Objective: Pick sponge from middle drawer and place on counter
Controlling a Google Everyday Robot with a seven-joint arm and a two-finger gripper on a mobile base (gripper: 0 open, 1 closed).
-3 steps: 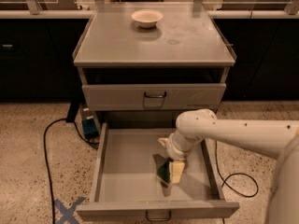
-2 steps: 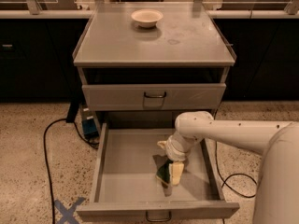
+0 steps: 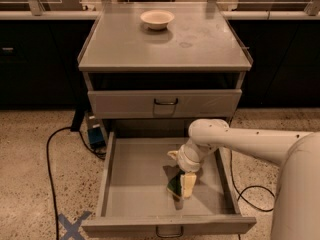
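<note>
The middle drawer (image 3: 135, 184) is pulled out at the bottom of the camera view, a flat grey tray with low walls. My gripper (image 3: 183, 185) reaches down into its right-centre and is open at the sponge (image 3: 175, 185). The sponge stands on edge, dark green face to the left, on the drawer floor. The counter (image 3: 125, 46) is the grey cabinet top above and behind, well apart from the gripper.
A round cream bowl (image 3: 157, 19) sits at the back of the counter. A closed drawer (image 3: 165, 103) with a dark handle lies above the open one. A black cable (image 3: 50, 154) and a blue tape cross (image 3: 70, 224) are on the floor to the left.
The gripper and sponge stay at the same spot in the drawer. Only the arm's large link at the right edge has shifted a little.
</note>
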